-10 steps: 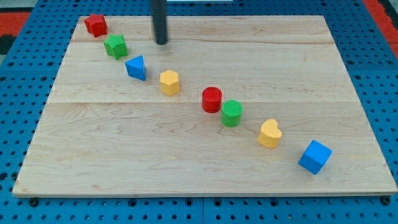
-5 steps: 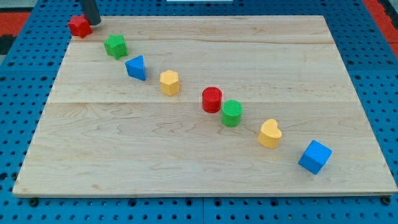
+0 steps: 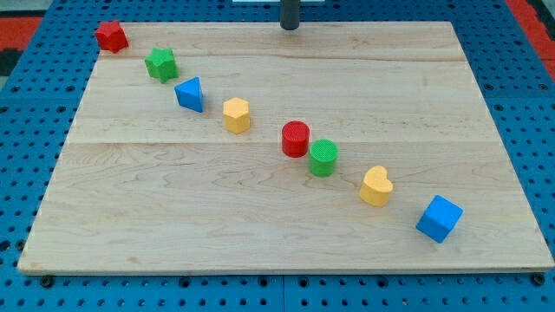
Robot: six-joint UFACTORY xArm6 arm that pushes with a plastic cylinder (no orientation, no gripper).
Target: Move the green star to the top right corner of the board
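Note:
The green star (image 3: 161, 64) sits near the board's top left, between a red star (image 3: 111, 36) at the top left corner and a blue triangle (image 3: 190, 94). My tip (image 3: 290, 27) is at the board's top edge near the middle, well to the right of the green star and touching no block. The top right corner of the wooden board (image 3: 434, 39) has no blocks on it.
A diagonal row of blocks runs down to the right: a yellow hexagon (image 3: 236, 114), a red cylinder (image 3: 296, 139), a green cylinder (image 3: 323, 157), a yellow heart (image 3: 376, 185) and a blue cube (image 3: 439, 218). Blue pegboard surrounds the board.
My tip swung left to the red star and pushed it toward the top left corner, then moved right along the top edge to the middle. The green star has not moved.

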